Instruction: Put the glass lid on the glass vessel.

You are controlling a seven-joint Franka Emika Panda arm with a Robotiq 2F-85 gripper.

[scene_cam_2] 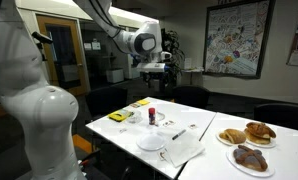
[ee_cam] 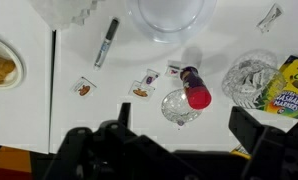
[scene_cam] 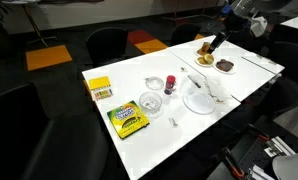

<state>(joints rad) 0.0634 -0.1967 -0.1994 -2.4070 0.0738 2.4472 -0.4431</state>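
— Glass on white, hard to make out: the glass lid [ee_cam: 179,107] lies just beside the red bottle [ee_cam: 194,88].
— Yep, glass vessel [ee_cam: 251,78] by the half-cropped crayon box [ee_cam: 289,88]; blurry gripper [ee_cam: 181,128] spread wide, empty.

Table [scene_cam: 244,75]: white, rectangular, centre of frame.
Crayon box [scene_cam: 127,121]: yellow-green, lower centre, near the table's edge.
Yellow box [scene_cam: 99,88]: up and left of the crayon box.
Red bottle [scene_cam: 170,84]: centre.
White plate [scene_cam: 199,102]: just right of the bottle.
Marker [ee_cam: 107,42]: upper left of the wrist view.
Plate of light pastries [scene_cam_2: 251,133]: lower right.
Plate of dark pastries [scene_cam_2: 251,158]: directly below it.
Poster [scene_cam_2: 234,38]: upper right, on the wall.
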